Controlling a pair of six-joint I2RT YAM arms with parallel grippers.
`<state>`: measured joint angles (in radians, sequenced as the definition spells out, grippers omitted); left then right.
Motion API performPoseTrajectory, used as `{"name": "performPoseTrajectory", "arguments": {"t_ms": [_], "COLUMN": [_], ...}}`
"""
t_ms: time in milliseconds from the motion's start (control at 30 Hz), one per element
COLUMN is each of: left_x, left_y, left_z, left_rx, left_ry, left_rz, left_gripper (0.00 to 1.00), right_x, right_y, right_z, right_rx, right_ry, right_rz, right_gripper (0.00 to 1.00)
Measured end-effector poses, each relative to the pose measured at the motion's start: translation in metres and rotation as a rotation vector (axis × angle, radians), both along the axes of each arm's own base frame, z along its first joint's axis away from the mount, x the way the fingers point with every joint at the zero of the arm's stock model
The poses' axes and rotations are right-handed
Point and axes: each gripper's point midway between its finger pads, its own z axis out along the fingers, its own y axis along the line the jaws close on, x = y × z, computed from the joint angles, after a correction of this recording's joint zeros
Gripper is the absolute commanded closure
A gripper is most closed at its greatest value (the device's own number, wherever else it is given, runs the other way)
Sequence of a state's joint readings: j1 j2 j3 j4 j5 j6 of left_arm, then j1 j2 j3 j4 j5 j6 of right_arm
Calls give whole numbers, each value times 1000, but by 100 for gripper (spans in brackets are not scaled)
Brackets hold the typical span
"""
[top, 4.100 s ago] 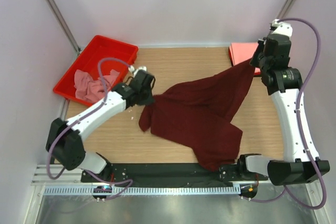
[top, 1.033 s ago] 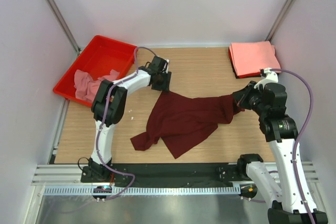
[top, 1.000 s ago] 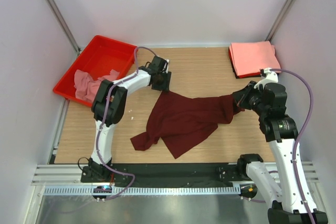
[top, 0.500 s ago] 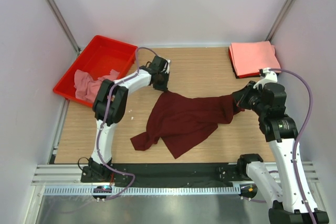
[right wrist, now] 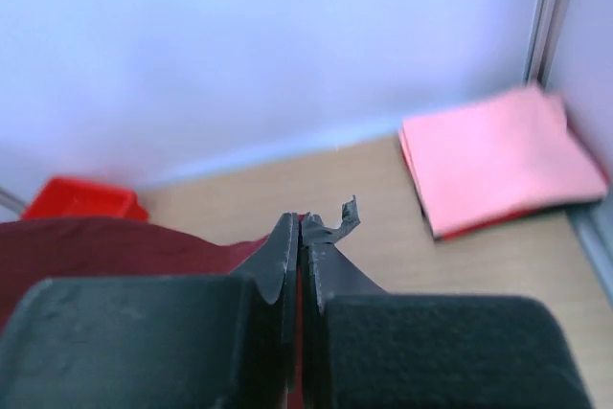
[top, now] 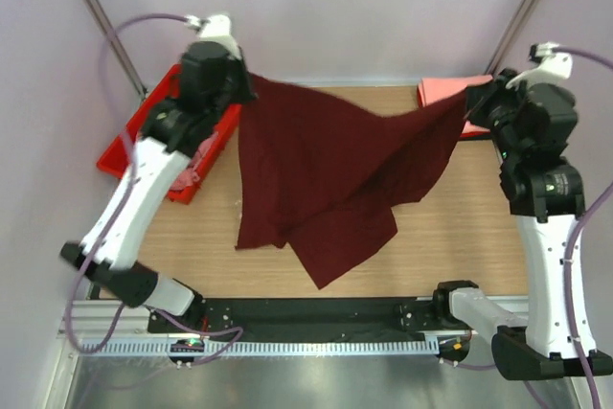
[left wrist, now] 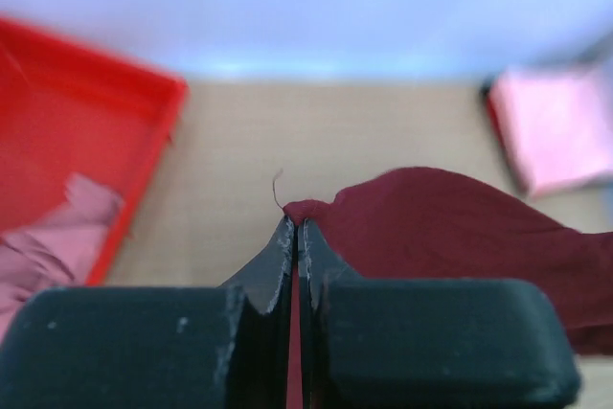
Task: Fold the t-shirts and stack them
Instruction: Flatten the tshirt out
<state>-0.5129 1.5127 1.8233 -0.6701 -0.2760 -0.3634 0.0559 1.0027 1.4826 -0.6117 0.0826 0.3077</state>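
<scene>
The dark maroon t-shirt (top: 326, 165) hangs stretched in the air between both raised grippers, its lower part draping onto the table. My left gripper (top: 245, 91) is shut on its left corner; the left wrist view shows the maroon cloth (left wrist: 450, 232) pinched at the gripper's tips (left wrist: 295, 227). My right gripper (top: 471, 95) is shut on its right corner; maroon cloth (right wrist: 115, 246) trails left of the gripper's tips (right wrist: 299, 225). A folded salmon-pink t-shirt (top: 442, 93) lies at the back right, also seen in the right wrist view (right wrist: 498, 160). A crumpled dusty pink t-shirt (top: 196, 155) lies in the tray.
The red plastic tray (top: 120, 152) stands at the back left, mostly hidden by my left arm; it shows in the left wrist view (left wrist: 86, 131). White walls close in the wooden table (top: 460, 227) on three sides.
Both grippers have risen and spread apart, lifting the maroon shirt off the table and stretching it out. The left gripper, already shut on the shirt's corner before, still holds it.
</scene>
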Motion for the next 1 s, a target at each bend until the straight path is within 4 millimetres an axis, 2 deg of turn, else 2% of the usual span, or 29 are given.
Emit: {"name": "performPoseTrajectory", "arguments": {"t_ms": [33, 100, 167, 267, 367, 467, 500, 633, 733, 800, 867, 933, 1000], "left_x": [-16, -52, -86, -127, -153, -168, -172, -182, -180, -170, -154, -131, -104], "left_y": [16, 47, 74, 101, 114, 118, 118, 117, 112, 105, 97, 88, 79], "left_z": [39, 101, 139, 171, 186, 188, 187, 185, 181, 175, 166, 149, 129], "left_rx": [-38, -110, -167, -237, -282, -305, -308, -327, -321, -305, -280, -235, -180], "left_ry": [-87, -233, -333, -426, -473, -474, -469, -454, -435, -411, -377, -328, -276], "left_rz": [32, 90, 133, 157, 151, 133, 126, 95, 77, 72, 76, 95, 121], "left_gripper": [100, 100, 100, 100, 100, 100, 100, 100, 100, 100, 100, 100, 100], "right_x": [0, -7, -19, -44, -80, -116, -138, -193, -215, -211, -190, -158, -101], "right_y": [-2, -6, -10, -15, -18, -20, -22, -25, -26, -26, -25, -24, -20], "right_z": [22, 62, 96, 135, 159, 176, 187, 218, 234, 233, 224, 210, 182], "right_rx": [-15, -41, -64, -83, -90, -87, -83, -74, -70, -75, -86, -98, -111], "right_ry": [-55, -157, -248, -368, -472, -554, -602, -732, -791, -782, -735, -679, -578], "right_rz": [-6, -17, -32, -54, -61, -68, -72, -81, -82, -84, -84, -81, -74], "right_gripper": [99, 99, 99, 99, 99, 99, 99, 99, 99, 99, 99, 99, 99]}}
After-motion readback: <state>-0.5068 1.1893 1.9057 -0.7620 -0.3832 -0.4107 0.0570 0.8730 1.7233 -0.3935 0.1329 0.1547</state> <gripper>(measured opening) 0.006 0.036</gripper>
